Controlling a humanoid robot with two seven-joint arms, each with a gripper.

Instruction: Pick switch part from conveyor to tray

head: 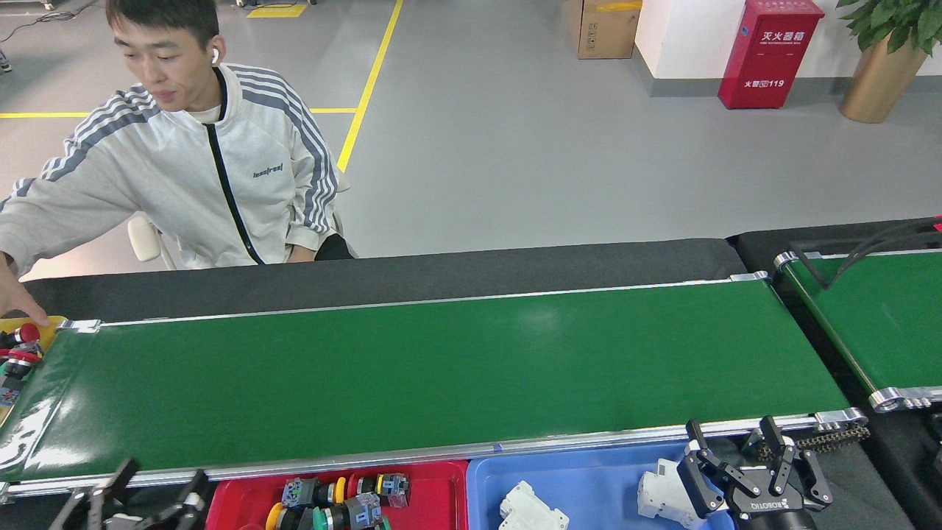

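The conveyor (441, 368) is a long green belt with silver rails, and its surface is bare. Below its near rail, a red tray (449, 482) holds several switch parts (346, 504) with yellow, green and red caps. My left gripper (156, 482) is at the bottom left, just left of the red tray. It is open, blurred, and holds nothing. My right gripper (732, 442) is open over the right end of a blue tray (589, 475), with nothing between its fingers.
White plastic parts (533, 508) lie in the blue tray. A yellow tray (44, 327) with more switch parts (15, 353) sits at the belt's left end, and a person's hand (15, 302) rests on it. A second green belt (883, 316) is at the right.
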